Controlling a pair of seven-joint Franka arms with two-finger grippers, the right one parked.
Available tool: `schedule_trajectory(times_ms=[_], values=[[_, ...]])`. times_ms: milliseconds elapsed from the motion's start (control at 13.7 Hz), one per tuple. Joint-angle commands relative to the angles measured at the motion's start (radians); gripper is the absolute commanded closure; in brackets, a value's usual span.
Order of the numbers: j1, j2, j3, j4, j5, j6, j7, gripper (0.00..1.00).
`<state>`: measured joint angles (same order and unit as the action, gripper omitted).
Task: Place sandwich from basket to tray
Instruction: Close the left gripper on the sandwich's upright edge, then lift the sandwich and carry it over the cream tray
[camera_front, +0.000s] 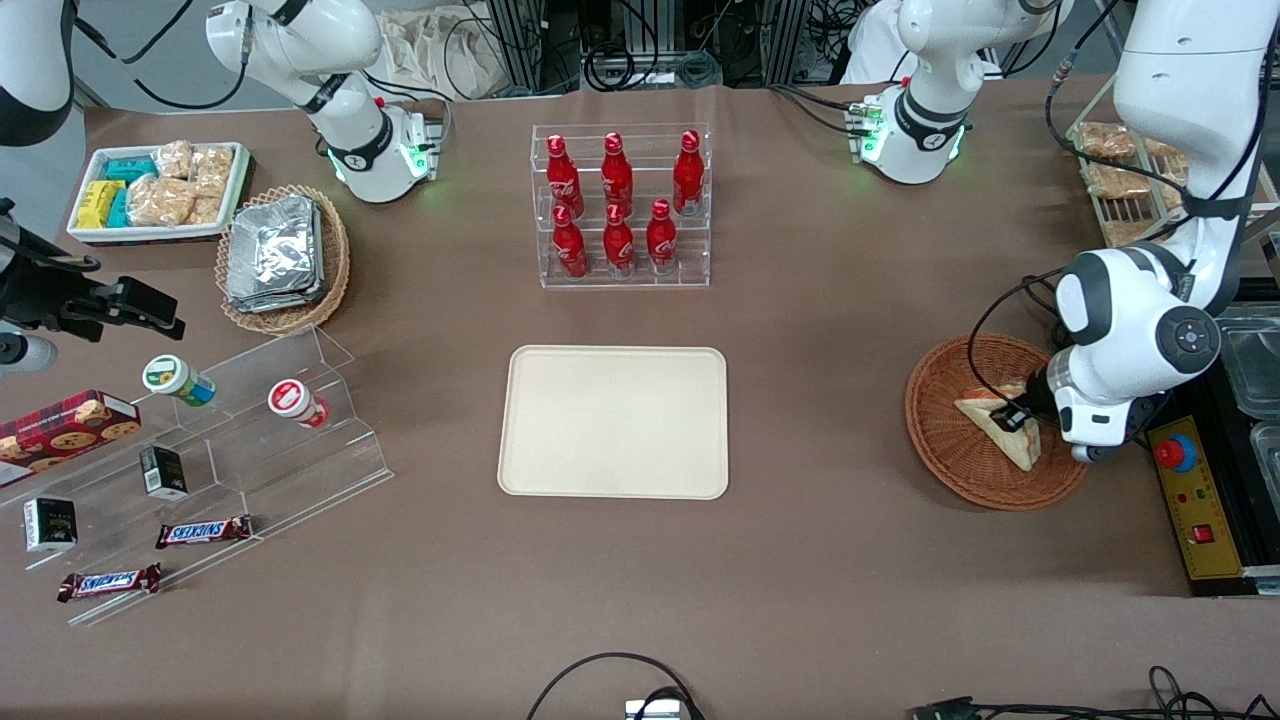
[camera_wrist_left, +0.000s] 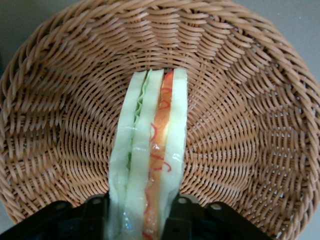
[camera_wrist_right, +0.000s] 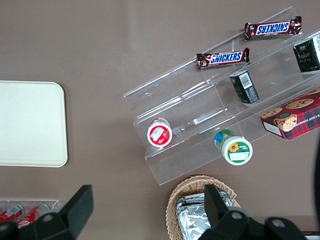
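Note:
The sandwich (camera_front: 1000, 428) is a wrapped triangular wedge standing on edge in the round reddish-brown wicker basket (camera_front: 950, 455), toward the working arm's end of the table. My left gripper (camera_front: 1016, 417) reaches down into the basket and is shut on the sandwich. In the left wrist view the sandwich (camera_wrist_left: 152, 145) shows its green, orange and red filling edge, and the black fingers (camera_wrist_left: 95, 216) press on both bread faces, with the gripper (camera_wrist_left: 142, 220) over the basket (camera_wrist_left: 250, 100) floor. I cannot tell whether the wedge still touches the weave. The cream tray (camera_front: 615, 420) lies bare at mid-table.
A clear rack of red bottles (camera_front: 620, 205) stands farther from the front camera than the tray. A yellow control box with a red button (camera_front: 1190, 490) sits beside the basket. A tan basket of foil packets (camera_front: 285, 255) and an acrylic stepped shelf (camera_front: 230, 440) lie toward the parked arm's end.

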<state>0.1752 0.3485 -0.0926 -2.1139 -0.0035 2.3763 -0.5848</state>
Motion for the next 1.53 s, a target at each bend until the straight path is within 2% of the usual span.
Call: schedule_trajectory(times_ms=[0,365,584,803,949,1241,1460], values=[[0.006,-0.031,-0.007,0.035,-0.009,-0.077,0.01,1.0],[-0.014,-0.06,-0.021,0.219,-0.001,-0.317,0.077,1.0],[-0.064,-0.057,-0.033,0.36,0.029,-0.483,0.082,1.0],[-0.185,-0.053,-0.033,0.506,0.095,-0.68,0.066,1.0],[-0.281,-0.051,-0.033,0.577,0.099,-0.777,0.071,1.0],[-0.481,-0.042,-0.033,0.624,0.096,-0.79,0.066,1.0],[-0.636,0.039,-0.033,0.687,0.086,-0.779,0.042,1.0]])
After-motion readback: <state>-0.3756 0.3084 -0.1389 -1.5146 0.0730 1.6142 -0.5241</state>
